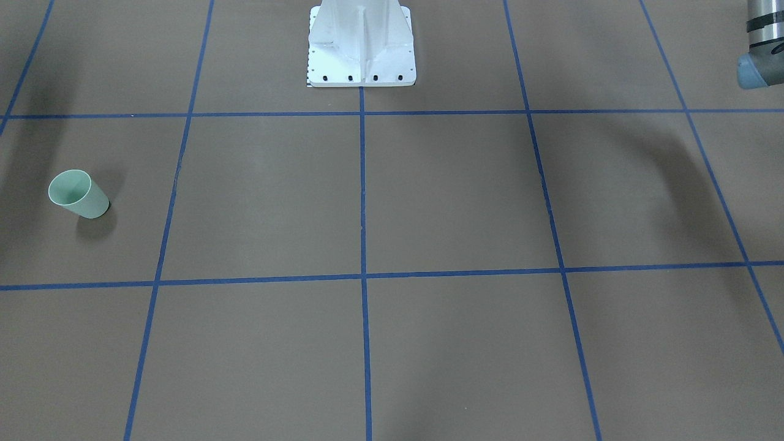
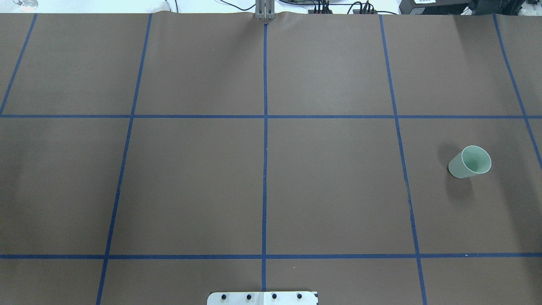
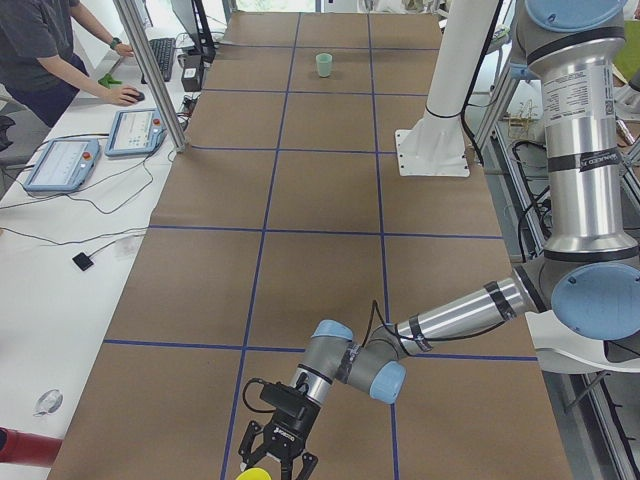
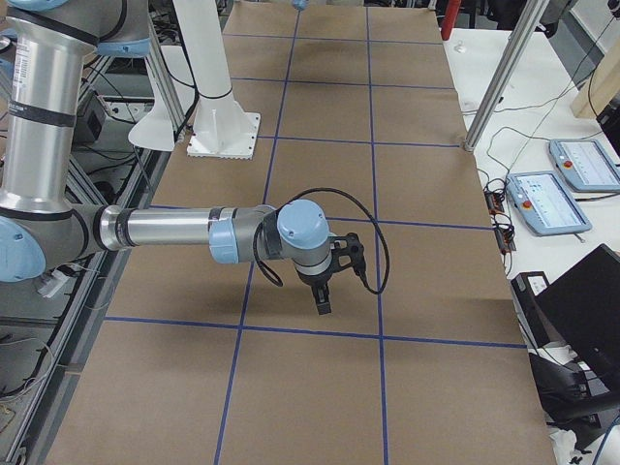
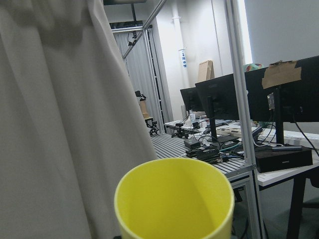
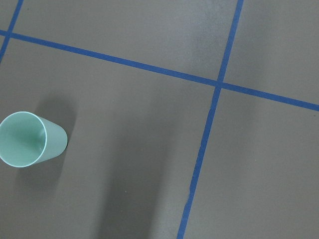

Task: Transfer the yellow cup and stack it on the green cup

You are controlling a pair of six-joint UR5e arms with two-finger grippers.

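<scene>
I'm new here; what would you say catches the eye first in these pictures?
The bright yellow cup looms at the bottom of the left wrist view, close against the left tool. Far off, the pale green cup stands upright on the brown, blue-taped table, on the robot's right.

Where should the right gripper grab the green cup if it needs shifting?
Probably the rim wall, coming straight down: one finger inside the mouth, one outside. The green cup stands upright with its open, empty mouth facing up, and the wider rim is the easiest part to reach from above.
</scene>
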